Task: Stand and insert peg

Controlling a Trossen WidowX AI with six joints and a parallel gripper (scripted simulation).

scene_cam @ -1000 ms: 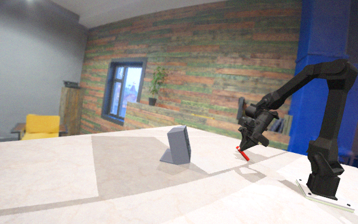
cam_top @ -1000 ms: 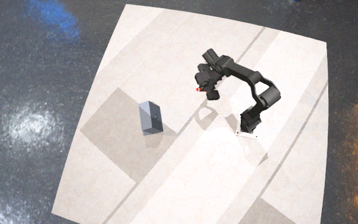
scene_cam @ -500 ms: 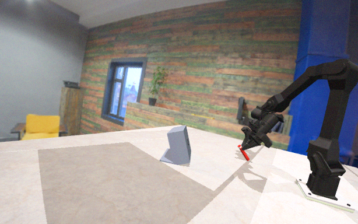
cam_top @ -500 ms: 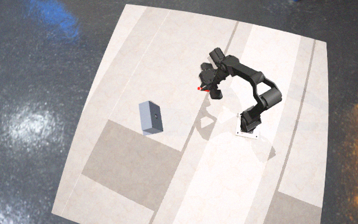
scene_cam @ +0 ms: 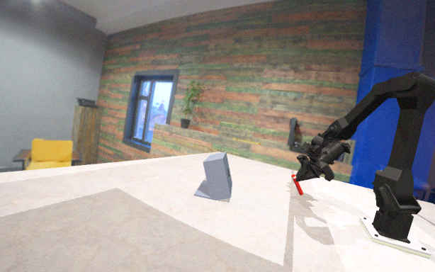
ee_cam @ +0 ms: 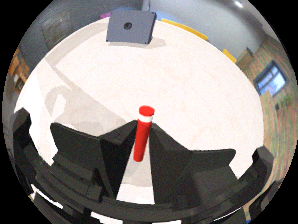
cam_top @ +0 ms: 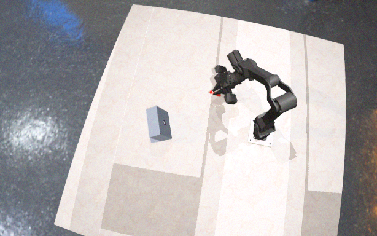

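The red peg (cam_top: 218, 95) (scene_cam: 298, 187) (ee_cam: 141, 142) has a white band near its upper end. My gripper (scene_cam: 296, 179) is shut on the peg just below the band. The peg leans, plain end down, its banded end tipped toward the panel side. The plain end is at or close above the table; I cannot tell if it touches. The grey sloped panel (cam_top: 159, 130) (scene_cam: 217, 177) (ee_cam: 142, 34) stands apart from the gripper. Its one hole (cam_top: 164, 122) (ee_cam: 128, 25) shows as a dark round opening, empty as far as I can see.
The pale table (cam_top: 172, 61) (scene_cam: 159, 177) carries the panel and the arm's white base plate (cam_top: 260, 142) (scene_cam: 398, 242). The arm reaches out from the base and bends down to the peg. Shadows of the arm fall on the table beside the peg.
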